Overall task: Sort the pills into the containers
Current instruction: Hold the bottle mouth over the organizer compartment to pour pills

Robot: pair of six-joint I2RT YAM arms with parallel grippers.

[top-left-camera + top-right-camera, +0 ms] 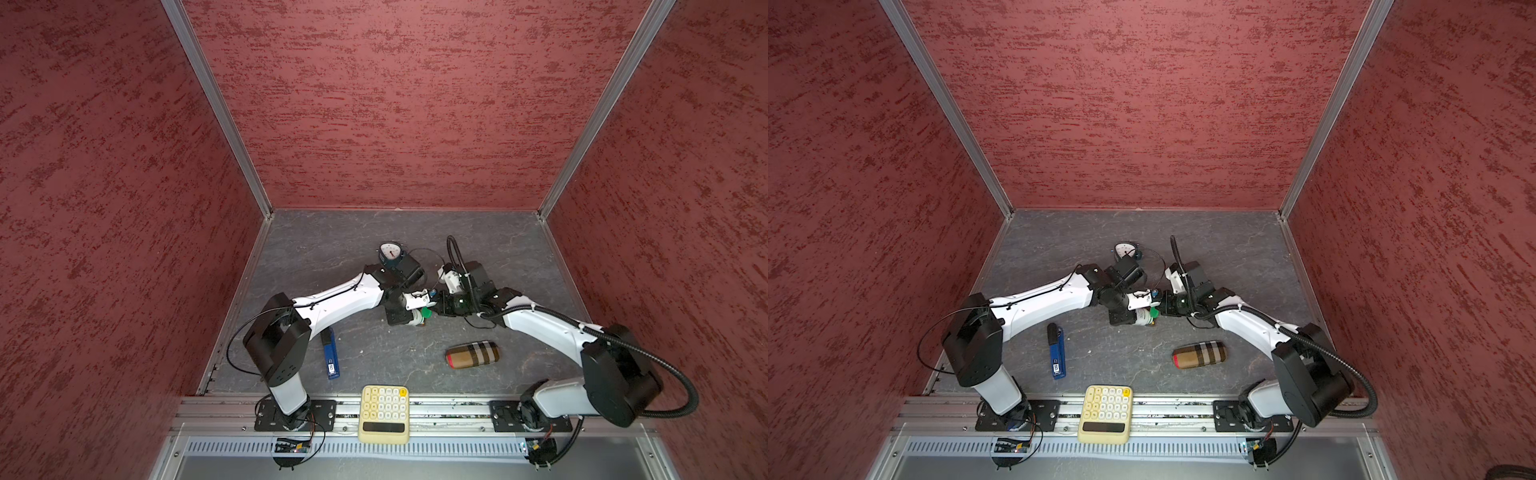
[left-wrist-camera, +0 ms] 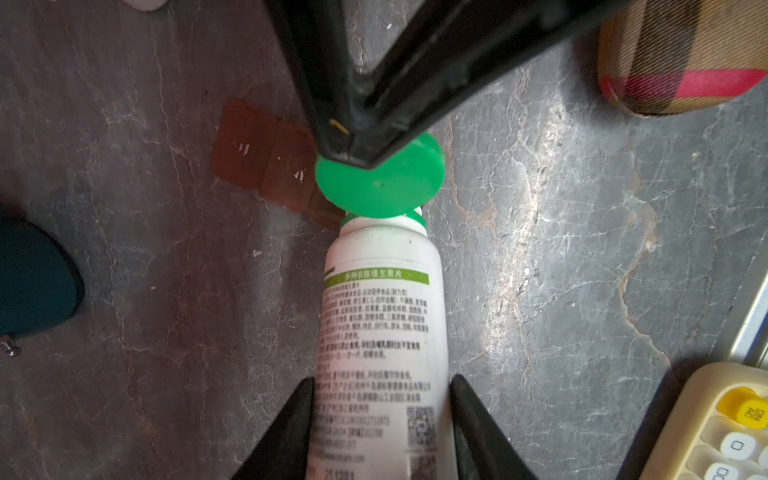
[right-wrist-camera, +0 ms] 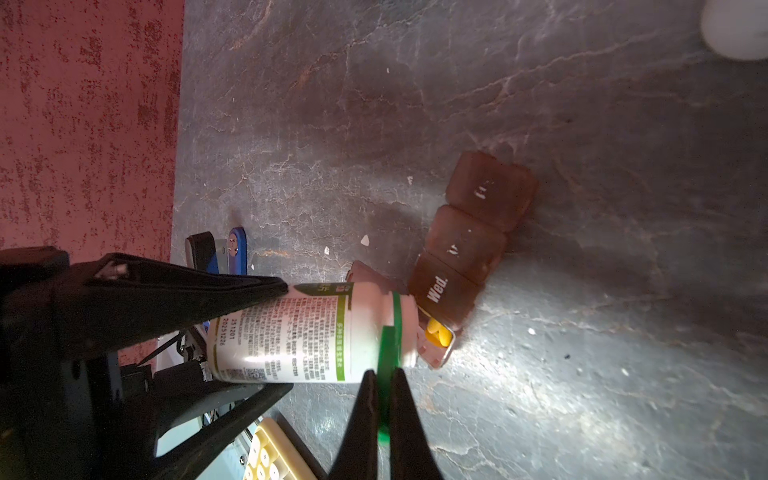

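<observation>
Right wrist: containers' [image 3: 465, 245] open cell holds yellow pills [image 3: 437, 332]; right end effector [image 3: 384, 374] clamps cap [image 3: 388, 345].

Room lies open along the counter's [image 1: 498, 241] back edge and corners, while the left arm [image 1: 345, 297] and right arm [image 1: 540, 326] crowd its middle at the bottle [image 2: 380, 324], and a plaid case [image 1: 472, 354], blue stapler [image 1: 329, 353] and calculator [image 1: 384, 413] obstruct the front edge.

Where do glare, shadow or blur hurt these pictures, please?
Right wrist view: glare whitens the grey stone-patterned tabletop; the dark-brown plastic compartment strip sits dim. Left wrist view: print nearest the lens blurs on the white plastic pill bottle. In both top views, strip largely hidden.
</observation>
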